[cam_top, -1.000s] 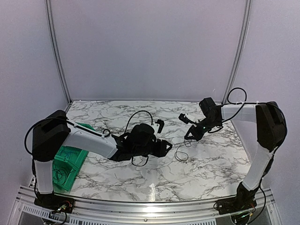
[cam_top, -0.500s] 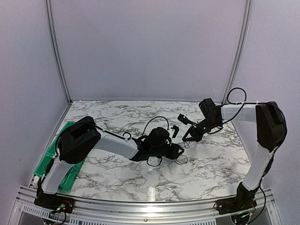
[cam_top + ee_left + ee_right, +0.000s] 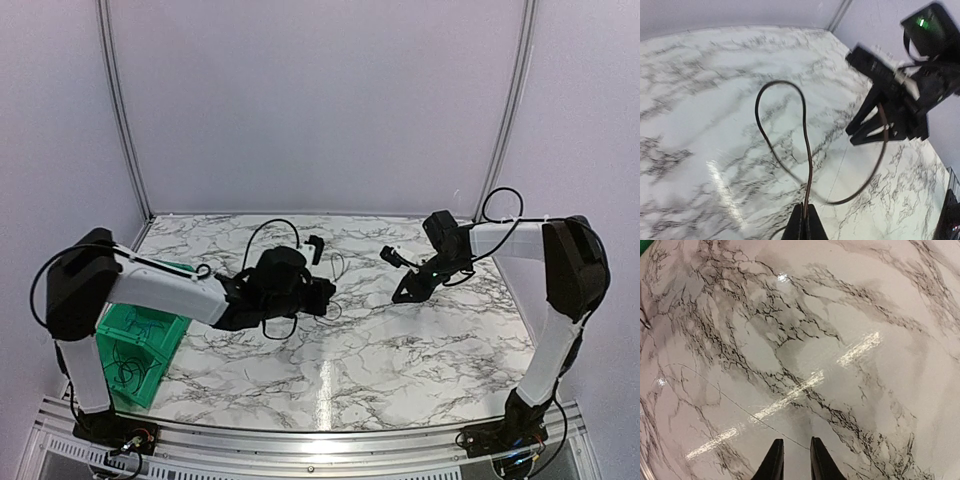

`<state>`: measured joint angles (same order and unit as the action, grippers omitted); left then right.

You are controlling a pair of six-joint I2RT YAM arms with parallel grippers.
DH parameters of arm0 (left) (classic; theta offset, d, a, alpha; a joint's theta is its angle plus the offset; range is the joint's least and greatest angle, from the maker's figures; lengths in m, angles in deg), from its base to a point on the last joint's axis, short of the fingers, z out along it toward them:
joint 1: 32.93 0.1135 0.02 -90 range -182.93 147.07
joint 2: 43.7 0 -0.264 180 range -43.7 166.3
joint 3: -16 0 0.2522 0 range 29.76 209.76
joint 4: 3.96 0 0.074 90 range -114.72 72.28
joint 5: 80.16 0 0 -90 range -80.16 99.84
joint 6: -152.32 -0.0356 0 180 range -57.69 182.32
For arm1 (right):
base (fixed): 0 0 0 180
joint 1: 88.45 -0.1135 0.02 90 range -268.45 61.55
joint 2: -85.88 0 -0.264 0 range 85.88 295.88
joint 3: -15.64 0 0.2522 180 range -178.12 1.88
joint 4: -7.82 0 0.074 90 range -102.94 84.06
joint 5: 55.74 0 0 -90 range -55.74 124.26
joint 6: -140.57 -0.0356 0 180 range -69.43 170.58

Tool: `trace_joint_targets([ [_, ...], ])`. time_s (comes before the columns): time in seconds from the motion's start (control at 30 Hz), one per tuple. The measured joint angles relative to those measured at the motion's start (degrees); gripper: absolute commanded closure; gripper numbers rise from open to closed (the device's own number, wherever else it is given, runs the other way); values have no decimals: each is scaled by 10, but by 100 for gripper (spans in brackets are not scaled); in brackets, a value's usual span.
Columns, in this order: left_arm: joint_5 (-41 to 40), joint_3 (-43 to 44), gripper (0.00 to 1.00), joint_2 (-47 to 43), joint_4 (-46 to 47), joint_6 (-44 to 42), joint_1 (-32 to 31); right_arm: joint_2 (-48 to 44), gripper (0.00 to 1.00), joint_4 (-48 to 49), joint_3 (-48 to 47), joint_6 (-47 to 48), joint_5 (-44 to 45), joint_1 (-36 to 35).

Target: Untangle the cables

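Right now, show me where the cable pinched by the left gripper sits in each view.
Top external: thin cable loops just off the left gripper tip, mid-picture.
Left wrist: rises from the shut fingers at bottom centre, loops up, arcs toward the right gripper.
Right wrist: only a hair-thin line across the marble; maybe it, cannot tell.
Shared landmark: the right gripper.

A white marble-patterned table (image 3: 400, 350) with dark grey veins shines with streaks of reflected light, and a ribbed metal rail (image 3: 300, 445) runs along its near edge. At the table's left edge sits a green plastic crate (image 3: 140, 345), apparently tilted, though part of it is hidden. Pale walls (image 3: 320, 100) close in the back and sides, with slim metal posts (image 3: 122, 110) at the rear corners.
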<state>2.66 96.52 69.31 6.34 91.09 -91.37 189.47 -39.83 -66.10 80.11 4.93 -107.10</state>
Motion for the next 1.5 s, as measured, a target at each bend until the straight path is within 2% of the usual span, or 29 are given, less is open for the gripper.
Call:
trace_joint_targets([
  [0.07, -39, -47, 100, -93, -6, -8, 10, 7, 78, 2, 0, -5, 11, 1],
  [0.2, -83, -76, 100, -195, -33, -23, 17, 17, 78, 2, 0, -8, 25, 2],
  [0.47, -168, -80, 100, -332, -237, -52, 42, 17, 78, 3, -1, -8, 38, 2],
  [0.73, -250, -115, 100, -442, -442, -36, 153, 17, 77, 3, -1, -5, 40, 2],
  [0.97, -316, -193, 100, -525, -494, 21, 259, 17, 77, 2, -1, -3, 42, 2],
  [1.17, -335, -209, 100, -497, -461, 61, 316, 17, 77, 2, -1, -3, 42, 2],
  [1.3, -349, -186, 100, -407, -444, 112, 346, 17, 77, 2, -1, -2, 42, 2],
  [1.5, -366, -141, 100, -298, -435, 193, 350, 17, 77, 2, -1, 3, 44, 2],
])
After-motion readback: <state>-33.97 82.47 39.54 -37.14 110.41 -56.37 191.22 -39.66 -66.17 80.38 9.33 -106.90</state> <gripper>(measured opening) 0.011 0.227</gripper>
